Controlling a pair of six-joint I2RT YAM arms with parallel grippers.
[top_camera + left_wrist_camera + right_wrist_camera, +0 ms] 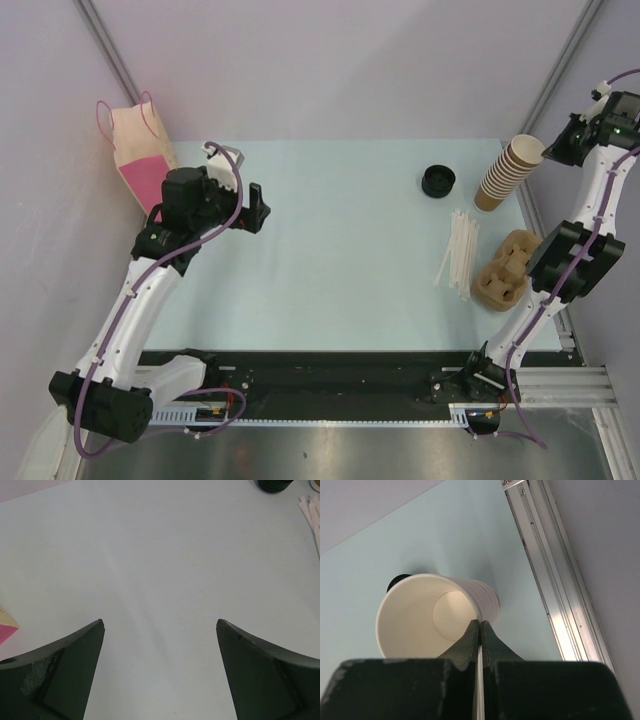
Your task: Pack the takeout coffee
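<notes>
No takeout coffee with a lid on it shows in any view. A stack of lidless tan cups (505,172) leans at the table's far right. My right gripper (552,150) is shut on the rim of the top cup (420,615), whose wall is pinched between the fingers (470,640). A black lid (438,181) lies on the table left of the stack and peeks out behind the cup (395,582). Over the left part of the table my left gripper (243,182) hangs open, and nothing is between its fingers (75,660).
A tan and pink paper bag (135,150) stands at the far left corner. White straws (460,250) and a brown pulp cup carrier (505,268) lie at the right. An aluminium rail (555,580) runs along the table's right edge.
</notes>
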